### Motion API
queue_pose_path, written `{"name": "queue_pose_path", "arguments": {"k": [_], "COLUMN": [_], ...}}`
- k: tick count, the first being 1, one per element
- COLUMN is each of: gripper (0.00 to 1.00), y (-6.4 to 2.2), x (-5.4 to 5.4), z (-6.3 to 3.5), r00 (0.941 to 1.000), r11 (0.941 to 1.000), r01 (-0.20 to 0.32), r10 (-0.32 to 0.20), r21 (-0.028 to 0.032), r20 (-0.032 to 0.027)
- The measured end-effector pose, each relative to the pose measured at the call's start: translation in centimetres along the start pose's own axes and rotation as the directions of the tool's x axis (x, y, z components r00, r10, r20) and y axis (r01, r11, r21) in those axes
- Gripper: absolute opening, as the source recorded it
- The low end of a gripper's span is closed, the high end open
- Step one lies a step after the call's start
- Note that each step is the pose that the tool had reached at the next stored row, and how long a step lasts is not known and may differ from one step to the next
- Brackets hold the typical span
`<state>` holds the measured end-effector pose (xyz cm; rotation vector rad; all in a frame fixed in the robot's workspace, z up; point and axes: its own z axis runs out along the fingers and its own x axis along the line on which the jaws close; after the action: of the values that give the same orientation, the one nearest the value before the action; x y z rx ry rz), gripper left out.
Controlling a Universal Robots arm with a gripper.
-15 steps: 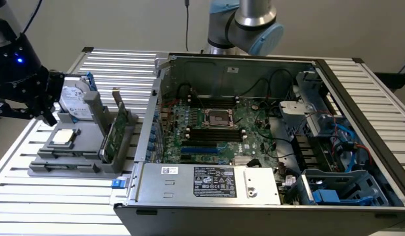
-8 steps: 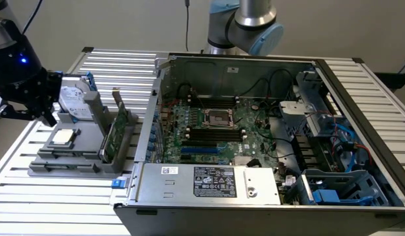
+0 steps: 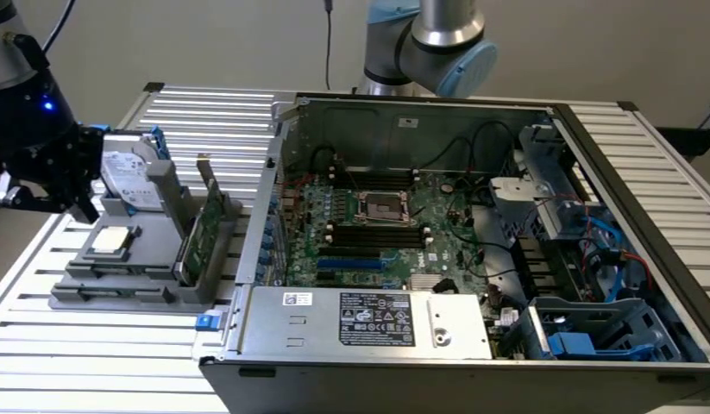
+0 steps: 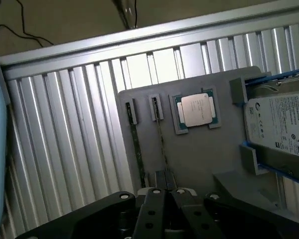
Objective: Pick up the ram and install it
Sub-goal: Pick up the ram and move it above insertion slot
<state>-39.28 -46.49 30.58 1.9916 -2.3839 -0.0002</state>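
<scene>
my pincer hangs clenched and empty over the tray, ram in its slot, not yet picked or installed.

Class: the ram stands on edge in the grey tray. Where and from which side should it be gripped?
Probably grip the ram by its upper long edge from straight above, pinching the flat faces; it stands edge-up in a tray slot, only that edge exposed.
</scene>
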Motion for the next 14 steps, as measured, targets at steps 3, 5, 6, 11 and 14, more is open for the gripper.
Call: {"name": "queue_pose_path", "arguments": {"k": [3,5,6,11,14], "gripper": [0.11,0.11,0.11,0.12,0.24], "y": [0.0,-0.01,-0.01,-0.01,-0.05], "x": [0.0,0.0,0.0,0.04,0.22], "z": [0.1,0.12,0.12,0.16,0.21], "r00": [0.9985,0.9959,0.994,0.987,0.9869], "r11": [0.9985,0.9959,0.994,0.987,0.987], "r01": [0.054,0.091,0.11,0.161,0.161], "r10": [-0.054,-0.091,-0.11,-0.161,-0.161], "r21": [-0.0028,-0.0039,-0.004,-0.0028,-0.0028], "r20": [-0.0019,-0.0032,-0.0039,-0.0052,-0.0052]}}
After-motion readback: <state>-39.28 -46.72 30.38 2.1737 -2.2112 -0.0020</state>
